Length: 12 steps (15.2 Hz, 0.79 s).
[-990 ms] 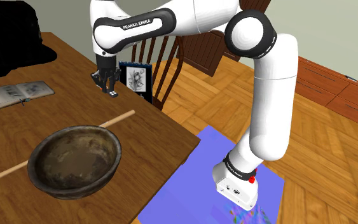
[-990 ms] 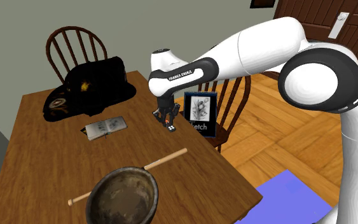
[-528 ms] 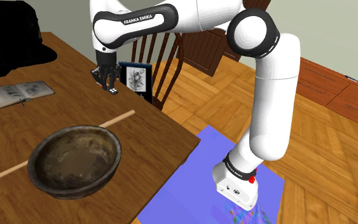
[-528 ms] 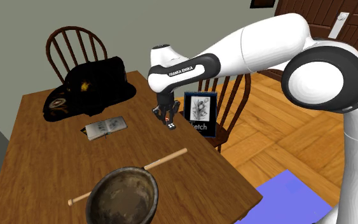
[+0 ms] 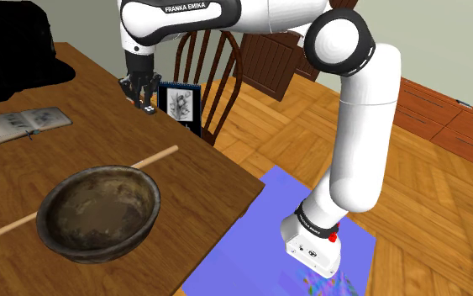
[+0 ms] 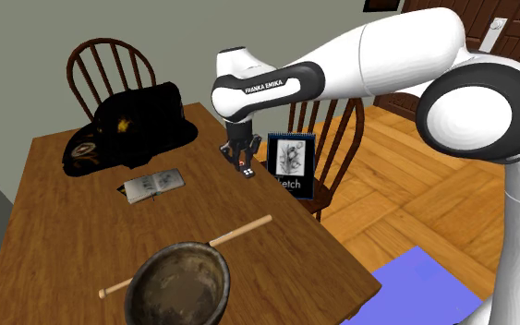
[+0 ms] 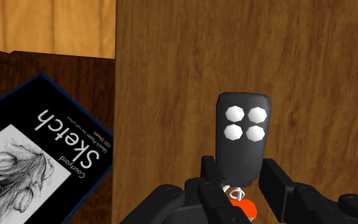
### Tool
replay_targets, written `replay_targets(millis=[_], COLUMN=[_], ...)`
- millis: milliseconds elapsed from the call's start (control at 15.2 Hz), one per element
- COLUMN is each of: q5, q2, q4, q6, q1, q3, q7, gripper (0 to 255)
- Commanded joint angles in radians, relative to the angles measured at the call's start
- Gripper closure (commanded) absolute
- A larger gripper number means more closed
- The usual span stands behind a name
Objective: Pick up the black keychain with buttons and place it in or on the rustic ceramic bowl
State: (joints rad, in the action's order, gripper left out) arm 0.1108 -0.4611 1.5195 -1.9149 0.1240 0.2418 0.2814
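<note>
A black keychain (image 7: 242, 137) with several white buttons and an orange-and-white ring end hangs clasped between my gripper (image 7: 240, 177) fingers. In the shoulder view the gripper (image 5: 141, 94) holds the keychain (image 5: 149, 108) a little above the far part of the wooden table (image 5: 218, 181), beside the sketch pad. The second exterior view has the gripper (image 6: 240, 157) and keychain (image 6: 247, 170) above the table's right edge. The dark, rough ceramic bowl (image 5: 100, 206) stands upright and empty near the table's front edge; in the second exterior view the bowl (image 6: 179, 286) sits well nearer the camera than the gripper.
A "Sketch" pad (image 5: 180, 105) leans against a wooden chair (image 5: 218, 84) just beyond the gripper. A long wooden stick (image 5: 155, 157) lies behind the bowl. An open booklet (image 5: 23, 122) and a black bag (image 5: 16, 50) sit further along the table. A purple mat (image 5: 251, 252) covers the floor by the stand.
The gripper has risen with the keychain in it, lifting it higher above the table. Bowl, stick and books have not moved.
</note>
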Motion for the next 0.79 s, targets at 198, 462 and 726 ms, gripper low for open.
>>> replay_targets(millis=[198,462,726], q5=[-0.006,-0.008,-0.010], q2=[0.019,0.028,0.032], q4=[-0.041,-0.083,-0.130], q6=[0.060,0.110,0.161], q1=[0.000,0.001,0.003], q3=[0.003,0.004,0.006], q7=[-0.004,-0.006,-0.008], gripper=[255,255,255])
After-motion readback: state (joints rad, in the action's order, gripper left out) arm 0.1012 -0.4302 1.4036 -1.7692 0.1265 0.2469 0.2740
